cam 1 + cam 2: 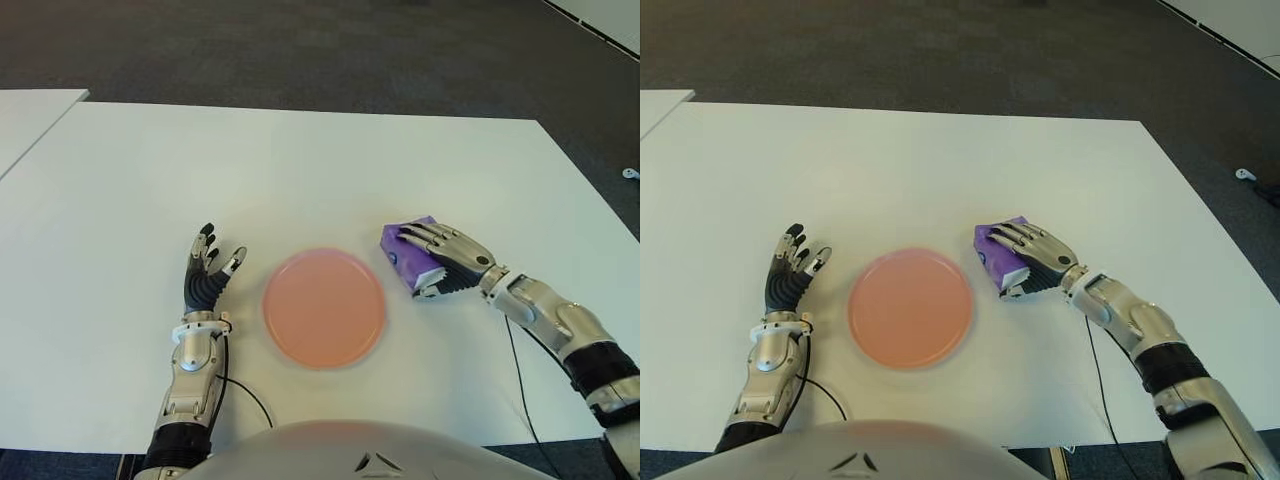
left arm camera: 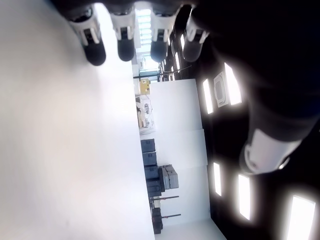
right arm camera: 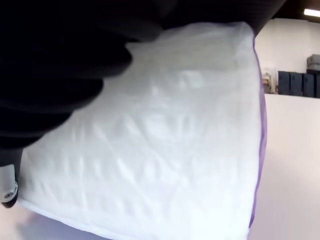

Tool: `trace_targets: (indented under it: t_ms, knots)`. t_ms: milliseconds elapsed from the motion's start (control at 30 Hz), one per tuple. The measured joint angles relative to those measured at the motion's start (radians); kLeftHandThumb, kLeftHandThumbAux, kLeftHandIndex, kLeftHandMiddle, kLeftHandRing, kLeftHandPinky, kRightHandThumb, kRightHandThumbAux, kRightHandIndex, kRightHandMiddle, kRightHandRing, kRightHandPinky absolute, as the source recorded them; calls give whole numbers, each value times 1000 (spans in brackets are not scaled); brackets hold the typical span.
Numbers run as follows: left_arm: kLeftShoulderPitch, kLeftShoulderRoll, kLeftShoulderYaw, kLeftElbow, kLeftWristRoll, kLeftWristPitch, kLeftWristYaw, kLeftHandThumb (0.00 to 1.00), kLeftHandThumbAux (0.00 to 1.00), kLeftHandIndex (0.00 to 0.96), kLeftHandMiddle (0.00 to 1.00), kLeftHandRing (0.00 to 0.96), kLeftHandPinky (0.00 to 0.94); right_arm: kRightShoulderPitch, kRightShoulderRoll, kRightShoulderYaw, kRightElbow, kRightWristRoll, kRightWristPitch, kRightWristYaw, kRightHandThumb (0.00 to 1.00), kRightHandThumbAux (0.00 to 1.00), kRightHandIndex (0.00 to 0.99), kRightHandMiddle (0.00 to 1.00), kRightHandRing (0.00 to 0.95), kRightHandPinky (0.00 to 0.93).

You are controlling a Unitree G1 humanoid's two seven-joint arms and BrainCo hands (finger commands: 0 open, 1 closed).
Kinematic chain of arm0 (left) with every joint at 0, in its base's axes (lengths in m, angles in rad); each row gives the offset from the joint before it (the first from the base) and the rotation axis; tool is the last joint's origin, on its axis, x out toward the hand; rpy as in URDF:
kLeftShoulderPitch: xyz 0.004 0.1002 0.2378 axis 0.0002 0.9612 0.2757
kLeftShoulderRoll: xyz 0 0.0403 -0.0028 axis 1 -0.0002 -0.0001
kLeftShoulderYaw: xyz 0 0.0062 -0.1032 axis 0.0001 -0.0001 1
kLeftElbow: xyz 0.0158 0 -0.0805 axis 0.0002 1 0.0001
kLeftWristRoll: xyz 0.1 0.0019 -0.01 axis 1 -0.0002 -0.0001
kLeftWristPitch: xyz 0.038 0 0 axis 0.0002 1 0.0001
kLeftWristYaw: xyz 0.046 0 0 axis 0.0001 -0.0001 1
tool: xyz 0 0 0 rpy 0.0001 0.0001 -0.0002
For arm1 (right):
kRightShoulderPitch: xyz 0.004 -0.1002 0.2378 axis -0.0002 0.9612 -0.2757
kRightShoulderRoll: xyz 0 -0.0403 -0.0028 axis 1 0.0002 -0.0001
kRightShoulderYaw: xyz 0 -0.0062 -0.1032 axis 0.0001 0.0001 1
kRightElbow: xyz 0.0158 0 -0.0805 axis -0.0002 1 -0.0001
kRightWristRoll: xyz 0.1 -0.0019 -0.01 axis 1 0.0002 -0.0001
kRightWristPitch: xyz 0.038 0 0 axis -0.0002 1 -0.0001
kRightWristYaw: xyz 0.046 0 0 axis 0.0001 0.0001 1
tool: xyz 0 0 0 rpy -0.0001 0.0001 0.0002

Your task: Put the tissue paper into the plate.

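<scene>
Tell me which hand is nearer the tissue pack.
Right. The right hand lies over the purple tissue pack, fingers draped on top. The left hand shows beside the pink plate, on its left side.

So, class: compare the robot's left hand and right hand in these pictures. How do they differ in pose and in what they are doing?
The left hand is open, fingers spread, holding nothing; the right hand lies open over the purple tissue pack. The left hand shows on the left of the pink plate, the right hand on its right. Both show over the white table, neither over the plate.
</scene>
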Motion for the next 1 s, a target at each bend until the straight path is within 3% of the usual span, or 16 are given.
trace_targets:
  t_ms: [200, 600, 1000]
  knots:
    - [0, 3, 5, -1, -6, 0, -3, 0, 615, 0, 0, 0, 0, -48, 21, 55, 35, -37, 16, -44, 0, 484, 0, 0, 0, 0]
    - [4, 21, 13, 2, -1, 0, -3, 0, 615, 0, 0, 0, 0, -73, 18, 109, 69, -48, 27, -113, 6, 494, 0, 0, 0, 0]
    - [4, 26, 15, 8, 2, -12, -3, 0, 616, 0, 0, 0, 0, -83, 9, 122, 74, -43, 24, -121, 35, 499, 0, 0, 0, 0]
